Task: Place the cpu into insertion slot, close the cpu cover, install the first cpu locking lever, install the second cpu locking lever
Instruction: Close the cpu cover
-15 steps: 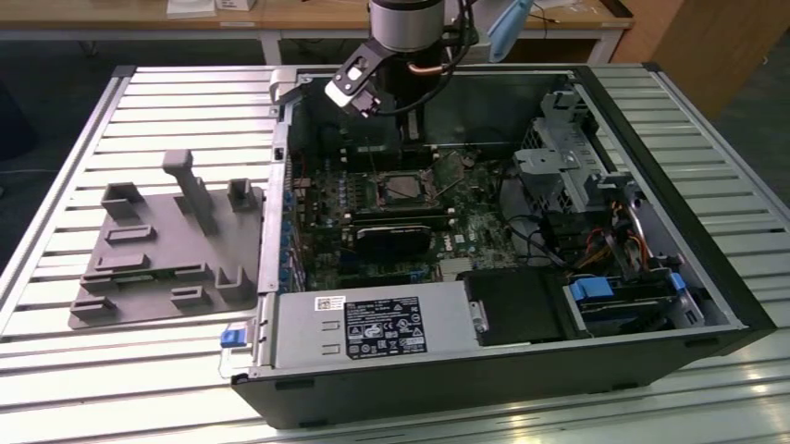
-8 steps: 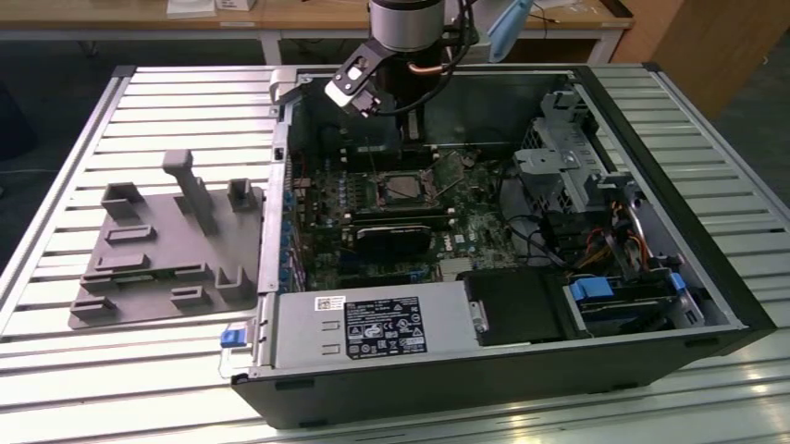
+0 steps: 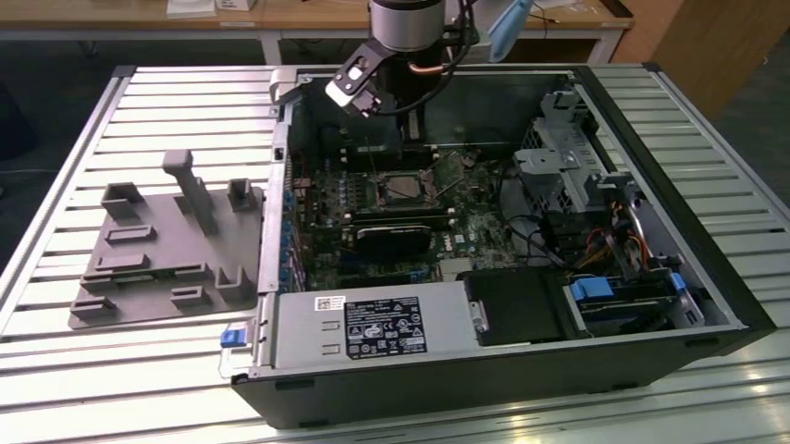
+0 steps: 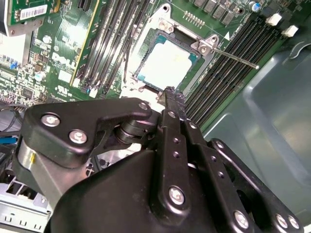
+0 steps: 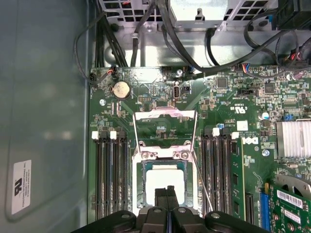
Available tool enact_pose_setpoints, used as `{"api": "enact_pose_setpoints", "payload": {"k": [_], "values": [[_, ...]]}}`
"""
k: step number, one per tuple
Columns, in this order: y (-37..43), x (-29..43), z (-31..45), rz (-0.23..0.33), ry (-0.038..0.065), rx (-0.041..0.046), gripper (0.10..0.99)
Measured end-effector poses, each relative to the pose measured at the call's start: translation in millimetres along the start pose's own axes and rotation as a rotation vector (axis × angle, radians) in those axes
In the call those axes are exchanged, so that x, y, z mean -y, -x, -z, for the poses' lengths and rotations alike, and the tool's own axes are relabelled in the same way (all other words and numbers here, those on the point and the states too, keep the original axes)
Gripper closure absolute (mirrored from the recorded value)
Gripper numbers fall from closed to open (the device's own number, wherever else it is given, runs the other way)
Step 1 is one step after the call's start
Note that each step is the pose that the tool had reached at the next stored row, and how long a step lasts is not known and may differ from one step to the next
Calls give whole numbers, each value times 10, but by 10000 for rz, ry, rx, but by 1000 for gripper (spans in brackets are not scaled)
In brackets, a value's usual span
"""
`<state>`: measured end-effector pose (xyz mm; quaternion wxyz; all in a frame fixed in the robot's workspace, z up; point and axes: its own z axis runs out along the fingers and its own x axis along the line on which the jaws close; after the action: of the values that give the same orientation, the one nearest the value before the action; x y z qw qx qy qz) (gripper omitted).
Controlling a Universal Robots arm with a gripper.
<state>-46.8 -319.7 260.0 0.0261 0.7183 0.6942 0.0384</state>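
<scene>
The cpu (image 5: 165, 180) lies pale and square in the insertion slot (image 5: 140, 187), also in the second wrist view as cpu (image 4: 164, 64). The cpu cover (image 5: 165, 113) stands swung open beyond the slot, with green board showing through its window. A thin locking lever (image 5: 202, 182) runs free along one side of the slot, and in the second wrist view the lever (image 4: 235, 57) sticks out loose. My gripper (image 5: 166, 192) hovers just over the near edge of the cpu, shut with nothing between its fingers (image 4: 170, 97). In the exterior view the gripper (image 3: 417, 129) hangs above the slot (image 3: 401, 188).
The open computer case (image 3: 691, 305) lies on a slatted table. A black rectangular block (image 3: 395, 236) sits in front of the slot. A power supply (image 3: 370, 328) fills the near wall, and a drive cage (image 3: 574, 166) and cables are at the exterior view's right. A grey fixture plate (image 3: 161, 250) lies outside on the exterior view's left.
</scene>
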Motion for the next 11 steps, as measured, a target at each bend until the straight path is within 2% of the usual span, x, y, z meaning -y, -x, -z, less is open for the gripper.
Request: {"api": "enact_pose_setpoints", "payload": {"k": [11], "values": [[-5, -160, -15, 0, -3, -2, 980]]}}
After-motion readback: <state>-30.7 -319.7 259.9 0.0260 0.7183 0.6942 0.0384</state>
